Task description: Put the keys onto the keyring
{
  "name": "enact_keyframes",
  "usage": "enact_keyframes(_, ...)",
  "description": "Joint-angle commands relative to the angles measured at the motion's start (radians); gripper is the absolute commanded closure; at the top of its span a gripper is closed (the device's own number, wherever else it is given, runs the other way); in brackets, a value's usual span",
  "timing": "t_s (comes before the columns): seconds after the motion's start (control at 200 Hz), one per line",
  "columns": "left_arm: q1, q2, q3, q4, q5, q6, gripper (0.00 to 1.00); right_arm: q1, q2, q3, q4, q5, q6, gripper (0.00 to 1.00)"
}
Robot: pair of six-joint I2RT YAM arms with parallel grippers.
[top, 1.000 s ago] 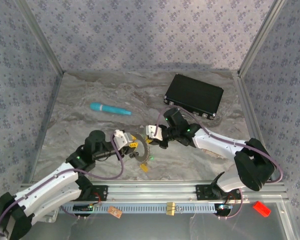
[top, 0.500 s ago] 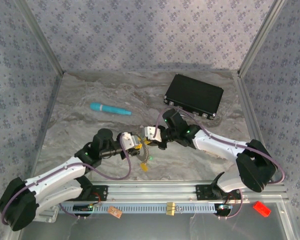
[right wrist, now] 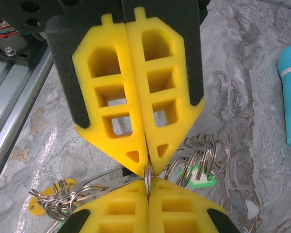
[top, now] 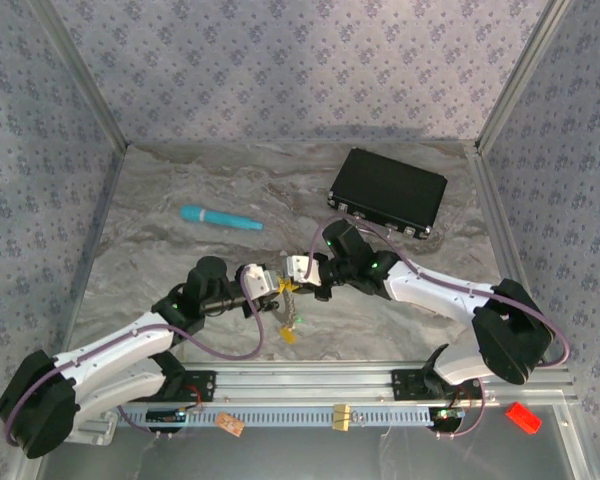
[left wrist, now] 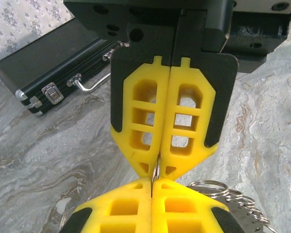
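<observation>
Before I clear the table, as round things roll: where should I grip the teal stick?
Grip the teal stick at its slim middle, coming straight down with the jaws across its width. It lies flat on the table, long and narrow, with marble showing along both long sides, so the jaws should fit there.

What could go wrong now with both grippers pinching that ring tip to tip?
The left gripper and right gripper are both shut on one thin wire of the keyring, tips almost touching; any uneven pull could make it slip out or bend. The green key and yellow key sit among crowded coils beside the pinch, so they may snag or tangle.
</observation>
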Motion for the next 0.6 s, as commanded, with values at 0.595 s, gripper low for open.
enact_keyframes(0.595,-0.033,-0.040,0.137,-0.241,-0.012,0.159,1.00,0.046,-0.063,0.033,-0.084,0.101,0.008,0.70)
